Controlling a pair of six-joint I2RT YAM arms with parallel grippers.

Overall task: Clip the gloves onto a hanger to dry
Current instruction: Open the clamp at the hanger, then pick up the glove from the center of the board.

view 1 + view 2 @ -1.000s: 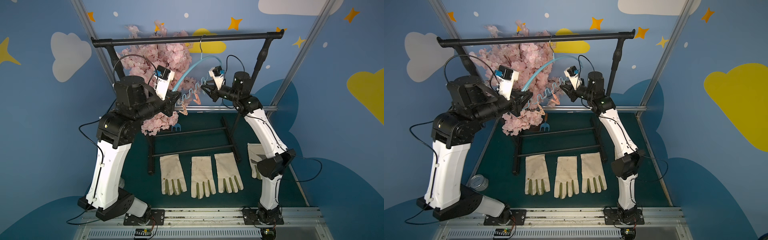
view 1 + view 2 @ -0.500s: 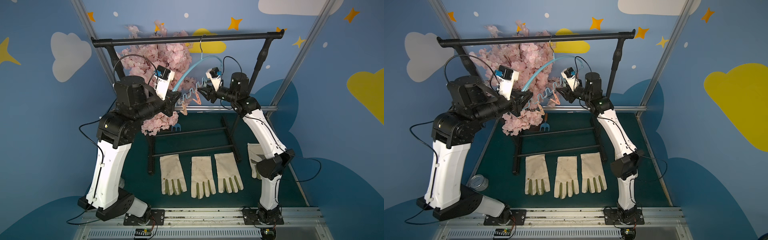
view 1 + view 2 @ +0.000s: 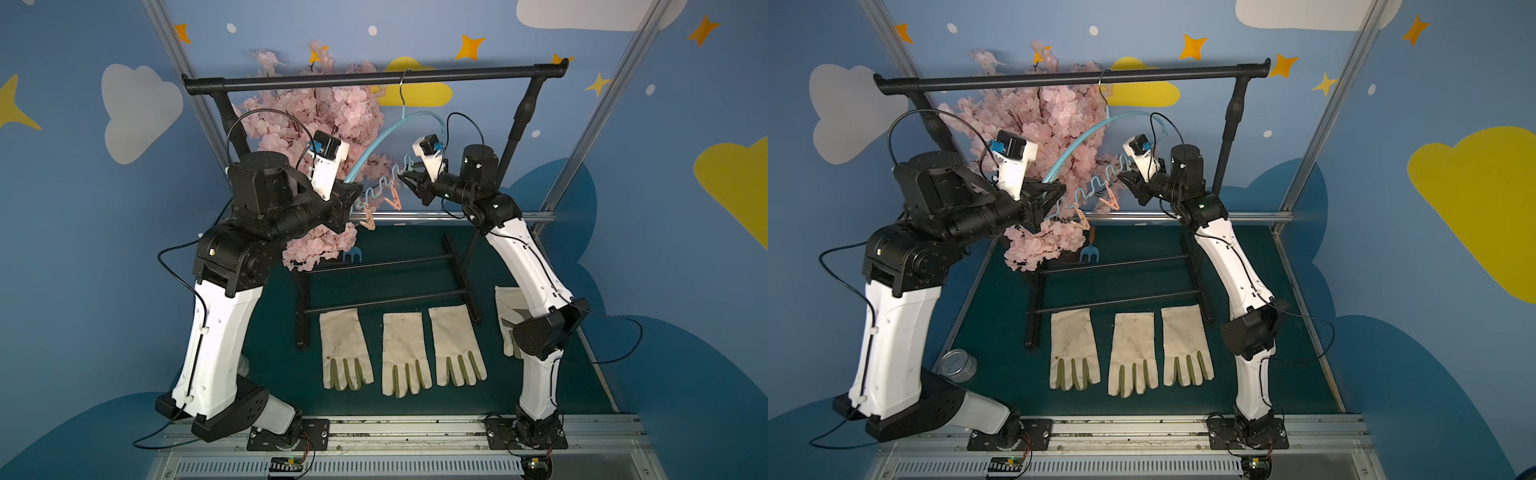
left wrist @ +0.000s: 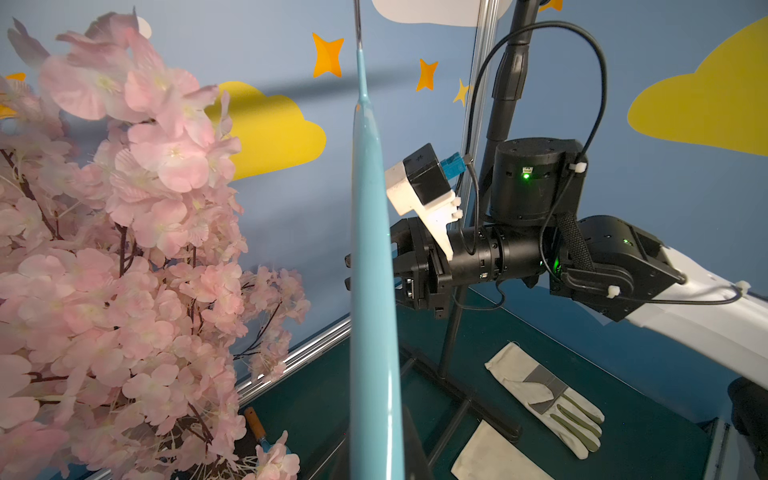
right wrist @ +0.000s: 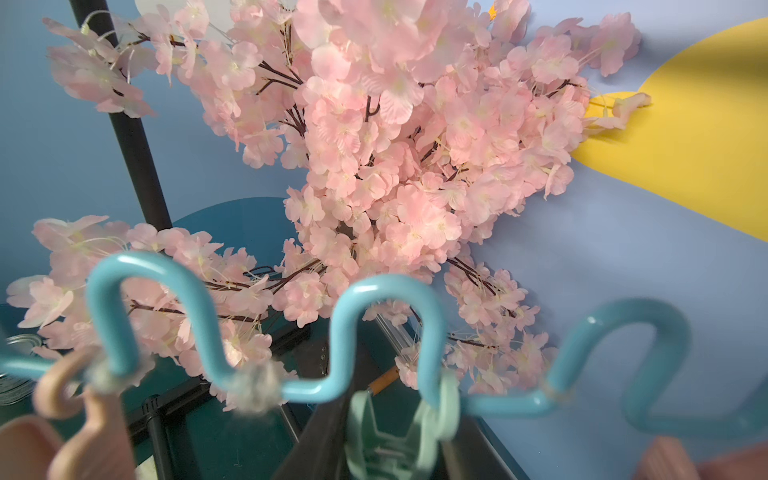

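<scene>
Dangling off the hanger (image 5: 390,283), its green peg (image 5: 395,453) fills the right hand (image 5: 399,415).

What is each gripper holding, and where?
Left gripper grips the hanger at one end of its arch. Right gripper appears to pinch a green peg by its handles.

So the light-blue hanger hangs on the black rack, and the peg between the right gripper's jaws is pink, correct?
Not quite: that peg is green. The right wrist view shows the green peg between the jaws of the right gripper, hanging from the wavy bar of the light-blue hanger; a pink peg hangs further along. The rest is right.
</scene>
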